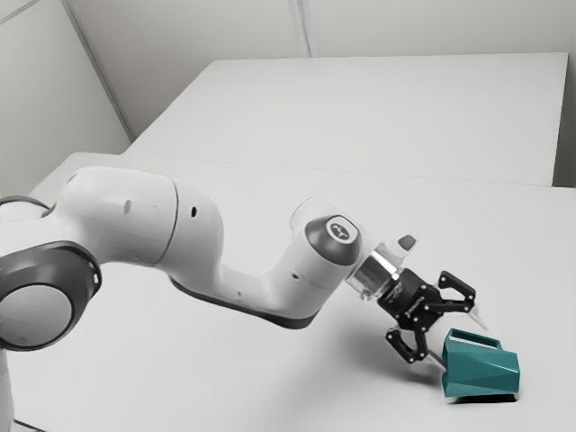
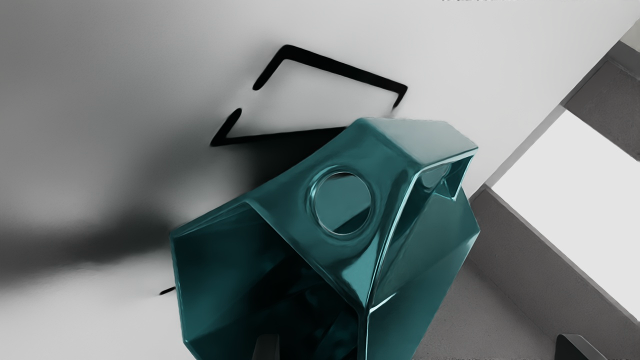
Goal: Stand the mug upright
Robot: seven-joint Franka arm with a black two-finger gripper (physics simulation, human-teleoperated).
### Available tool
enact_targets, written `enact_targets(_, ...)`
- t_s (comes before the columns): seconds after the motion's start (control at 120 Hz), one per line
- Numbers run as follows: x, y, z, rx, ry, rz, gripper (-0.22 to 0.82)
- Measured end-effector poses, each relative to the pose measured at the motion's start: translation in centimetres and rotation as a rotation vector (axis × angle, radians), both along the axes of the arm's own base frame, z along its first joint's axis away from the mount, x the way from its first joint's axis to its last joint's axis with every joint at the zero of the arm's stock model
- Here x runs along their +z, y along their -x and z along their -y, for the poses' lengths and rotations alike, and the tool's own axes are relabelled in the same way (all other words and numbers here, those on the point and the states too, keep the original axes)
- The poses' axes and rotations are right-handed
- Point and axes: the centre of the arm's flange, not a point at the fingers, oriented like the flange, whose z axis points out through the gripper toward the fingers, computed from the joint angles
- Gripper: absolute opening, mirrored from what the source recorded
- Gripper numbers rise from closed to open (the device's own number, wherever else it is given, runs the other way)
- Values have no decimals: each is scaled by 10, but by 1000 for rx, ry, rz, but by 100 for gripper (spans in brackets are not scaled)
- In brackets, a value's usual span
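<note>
In the exterior view the gripper [image 1: 457,344] is tilted down toward the exterior view's right, its two fingers spread wide. The teal faceted mug [image 1: 481,369] lies on its side there, mouth toward the gripper, close to the lower fingertip. In the wrist view the mug [image 2: 420,270] shows its dark open mouth and its handle, which has a round hole. At the bottom edge the gripper [image 2: 417,347] has its fingertips far apart, one in front of the mug's mouth, the other beyond the mug's outer side. Whether a finger touches the mug cannot be told.
The white table [image 1: 225,360] lies under the arm and mug, and another white surface [image 1: 378,108] extends behind it. A black angular outline [image 2: 345,67] marks the table beside the mug in the wrist view. Past the table's edge is a grey floor [image 2: 480,310].
</note>
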Motion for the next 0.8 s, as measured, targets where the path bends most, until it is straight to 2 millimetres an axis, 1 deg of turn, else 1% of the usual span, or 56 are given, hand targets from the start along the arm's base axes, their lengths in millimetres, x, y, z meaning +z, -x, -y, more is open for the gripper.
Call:
enact_targets(0.2, -10, -6, 9, 76, 59, -67, 60)
enact_targets(0.308, -11, -5, 13, 95, 77, -86, 60)
enact_targets(0.333, -10, -5, 13, 97, 79, -86, 57)
enact_targets(0.358, -9, -5, 13, 98, 81, -86, 51)
enact_targets(0.475, -5, -6, 14, 98, 84, -81, 20)
enact_targets(0.55, 0, -7, 15, 91, 84, -69, 6)
enact_targets(0.658, 6, -10, 17, 76, 79, -49, -5)
enact_targets(0.8, 7, -11, 17, 68, 72, -43, -12)
